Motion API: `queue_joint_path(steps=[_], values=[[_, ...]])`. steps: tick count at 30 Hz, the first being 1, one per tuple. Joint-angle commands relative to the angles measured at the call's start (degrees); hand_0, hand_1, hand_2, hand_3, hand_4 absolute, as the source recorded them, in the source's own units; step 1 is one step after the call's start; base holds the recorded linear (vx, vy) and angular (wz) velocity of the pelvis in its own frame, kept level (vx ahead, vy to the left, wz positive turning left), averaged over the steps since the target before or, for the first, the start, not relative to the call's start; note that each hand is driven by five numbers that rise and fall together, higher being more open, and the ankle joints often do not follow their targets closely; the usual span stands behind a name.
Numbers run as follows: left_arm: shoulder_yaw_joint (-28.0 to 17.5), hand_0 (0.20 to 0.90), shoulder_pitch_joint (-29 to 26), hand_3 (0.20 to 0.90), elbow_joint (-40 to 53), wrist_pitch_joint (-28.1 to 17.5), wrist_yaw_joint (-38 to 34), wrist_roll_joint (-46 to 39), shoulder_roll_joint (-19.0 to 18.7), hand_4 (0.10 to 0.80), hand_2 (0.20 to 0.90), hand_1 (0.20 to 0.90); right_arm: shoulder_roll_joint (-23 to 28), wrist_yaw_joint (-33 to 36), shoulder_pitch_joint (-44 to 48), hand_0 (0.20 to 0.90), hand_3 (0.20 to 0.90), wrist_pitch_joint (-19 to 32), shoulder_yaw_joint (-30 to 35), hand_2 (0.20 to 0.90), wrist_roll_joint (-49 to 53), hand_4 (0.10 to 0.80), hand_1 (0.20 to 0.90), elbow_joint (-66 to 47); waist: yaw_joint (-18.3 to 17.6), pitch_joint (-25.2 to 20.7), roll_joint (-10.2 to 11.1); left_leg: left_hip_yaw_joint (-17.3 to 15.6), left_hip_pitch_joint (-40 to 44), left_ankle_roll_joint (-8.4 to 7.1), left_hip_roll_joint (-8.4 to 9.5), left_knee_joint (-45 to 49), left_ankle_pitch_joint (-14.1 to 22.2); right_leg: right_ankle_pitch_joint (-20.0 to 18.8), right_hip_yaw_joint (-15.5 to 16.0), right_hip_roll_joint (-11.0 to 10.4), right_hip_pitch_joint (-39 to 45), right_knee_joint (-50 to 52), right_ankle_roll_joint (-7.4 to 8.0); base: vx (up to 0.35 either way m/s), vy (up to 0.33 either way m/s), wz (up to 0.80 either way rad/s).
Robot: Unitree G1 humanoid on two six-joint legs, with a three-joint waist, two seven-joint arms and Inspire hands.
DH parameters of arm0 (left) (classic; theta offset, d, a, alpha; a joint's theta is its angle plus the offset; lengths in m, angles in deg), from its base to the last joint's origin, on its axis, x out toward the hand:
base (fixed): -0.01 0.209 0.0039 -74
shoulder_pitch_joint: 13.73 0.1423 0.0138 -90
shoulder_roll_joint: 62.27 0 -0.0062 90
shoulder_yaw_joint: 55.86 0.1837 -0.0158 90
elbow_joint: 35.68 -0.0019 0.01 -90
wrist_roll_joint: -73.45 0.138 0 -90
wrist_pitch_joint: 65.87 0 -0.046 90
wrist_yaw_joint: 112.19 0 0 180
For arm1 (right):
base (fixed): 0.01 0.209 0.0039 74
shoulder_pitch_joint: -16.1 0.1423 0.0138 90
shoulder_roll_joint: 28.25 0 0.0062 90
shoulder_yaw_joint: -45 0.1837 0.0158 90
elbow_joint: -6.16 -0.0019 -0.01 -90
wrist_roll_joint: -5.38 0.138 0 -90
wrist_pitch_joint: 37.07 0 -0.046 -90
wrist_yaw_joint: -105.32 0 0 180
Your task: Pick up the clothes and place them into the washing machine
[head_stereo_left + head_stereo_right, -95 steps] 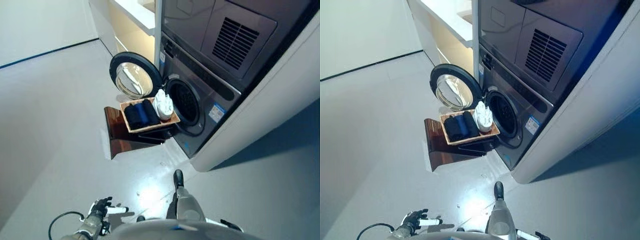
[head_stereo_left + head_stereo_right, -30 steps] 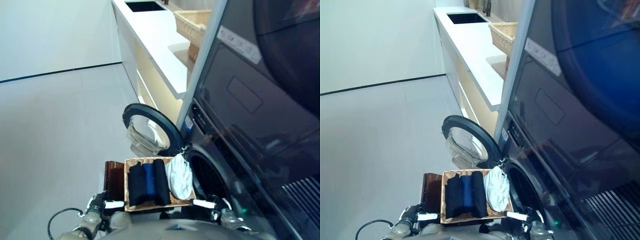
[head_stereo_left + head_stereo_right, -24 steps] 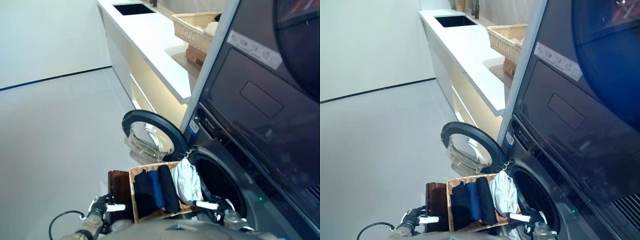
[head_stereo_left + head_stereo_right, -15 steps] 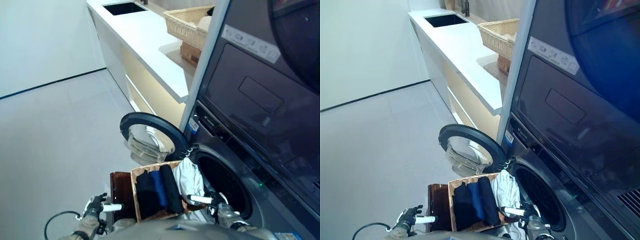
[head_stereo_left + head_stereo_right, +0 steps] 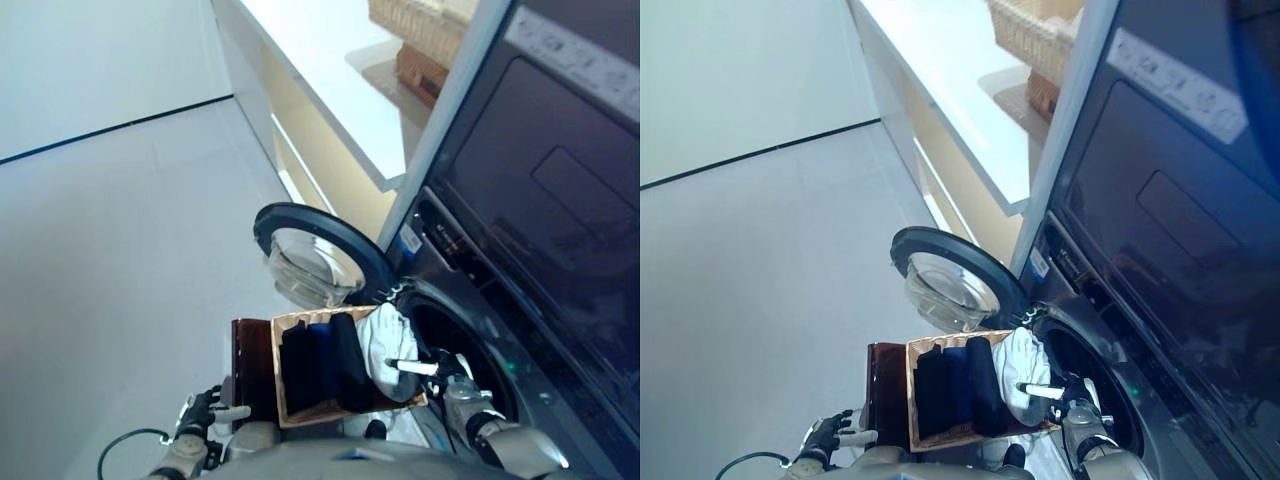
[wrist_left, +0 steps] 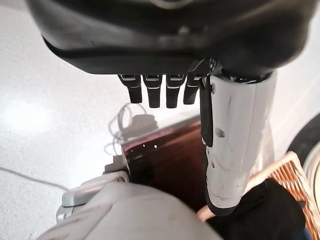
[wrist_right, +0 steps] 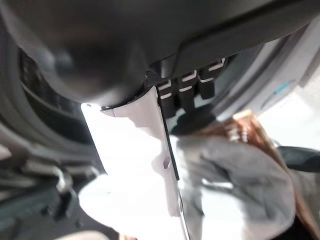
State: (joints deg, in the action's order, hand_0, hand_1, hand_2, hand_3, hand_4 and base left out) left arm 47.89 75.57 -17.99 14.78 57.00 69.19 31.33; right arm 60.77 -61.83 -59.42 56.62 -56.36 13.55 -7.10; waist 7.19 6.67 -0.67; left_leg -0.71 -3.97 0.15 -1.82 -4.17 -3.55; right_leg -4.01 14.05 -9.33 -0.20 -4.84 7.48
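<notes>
1. The right hand hovers at the edge of the wicker basket, just beside the white garment and in front of the washing machine drum opening. Its fingers are straight and relaxed, holding nothing.
2. The white garment lies at the drum-side end of the basket, touching the right thumb's white cover or nearly so; the contact cannot be confirmed.
3. The right hand is the nearer hand. The left hand hangs low beside the brown stand, fingers loosely extended, empty.
4. Count: one white garment; three dark rolled garments, long axes parallel, running across the basket.
5. The round door stands open.
</notes>
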Motion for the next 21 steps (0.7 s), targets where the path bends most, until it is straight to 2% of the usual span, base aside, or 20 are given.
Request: queue_joint_path(steps=[1,9,13,19,20,21], values=[[0.0,0.900,-5.8,0.900,-0.4,-3.3,-3.7,-3.5,-2.4,0.800,0.900,0.900,1.7,4.3,7.4,0.900,0.900,1.3,-1.1,0.900,0.0,0.800,0.900,-1.2,1.4,4.4,0.9,4.1,-6.9,-2.65,1.53,1.0,-2.2,1.9,-1.6,-3.3,-0.6,1.7,0.62,-0.202,0.035,0.14],[-0.2,0.900,-8.3,0.900,1.5,-5.7,-8.0,-9.3,-2.5,0.800,0.900,0.900,3.7,9.7,15.9,0.900,0.900,0.9,-2.0,0.900,2.5,0.800,0.900,-1.8,1.9,10.1,-1.9,4.4,-19.2,-2.37,2.68,7.6,-2.8,1.3,-3.3,-4.7,-13.5,8.8,-0.35,-0.160,0.041,0.07],[-0.4,0.900,-8.6,0.900,1.9,-6.3,-9.5,-10.8,-2.7,0.800,0.900,0.900,4.8,11.8,19.9,0.900,0.900,0.5,-2.3,0.900,3.0,0.800,0.900,-1.3,2.8,11.3,-2.5,3.8,-23.6,-2.31,2.85,9.6,-2.7,1.5,-4.7,-4.5,-18.1,11.0,-0.61,-0.085,0.035,-0.03],[0.1,0.900,-9.5,0.900,1.5,-6.9,-11.0,-11.8,-2.8,0.800,0.900,0.900,6.1,13.2,22.8,0.900,0.900,-0.2,-3.3,0.900,2.1,0.800,0.900,-0.5,3.3,12.0,-3.1,3.7,-26.4,-2.41,2.96,9.7,-3.4,1.3,-4.9,-4.7,-21.2,12.0,-0.62,-0.030,0.032,-0.06],[0.3,0.900,-9.7,0.900,1.9,-7.0,-11.6,-11.9,-2.6,0.800,0.900,0.900,6.6,13.9,23.8,0.455,0.455,-0.6,-3.4,0.455,1.7,0.482,0.455,0.5,3.6,12.1,-3.4,3.9,-26.5,-2.46,3.07,9.3,-3.7,1.2,-4.7,-4.7,-21.5,12.0,-0.62,0.009,0.031,0.04],[0.3,0.900,-9.8,0.900,1.9,-7.0,-11.8,-11.8,-2.5,0.800,0.900,0.900,7.0,14.1,24.2,0.455,0.455,-0.7,-3.5,0.455,1.4,0.482,0.455,1.0,3.8,12.1,-3.5,3.8,-26.3,-2.46,3.11,9.1,-3.8,1.2,-4.7,-4.8,-21.4,11.8,-0.60,0.009,0.031,0.05]])
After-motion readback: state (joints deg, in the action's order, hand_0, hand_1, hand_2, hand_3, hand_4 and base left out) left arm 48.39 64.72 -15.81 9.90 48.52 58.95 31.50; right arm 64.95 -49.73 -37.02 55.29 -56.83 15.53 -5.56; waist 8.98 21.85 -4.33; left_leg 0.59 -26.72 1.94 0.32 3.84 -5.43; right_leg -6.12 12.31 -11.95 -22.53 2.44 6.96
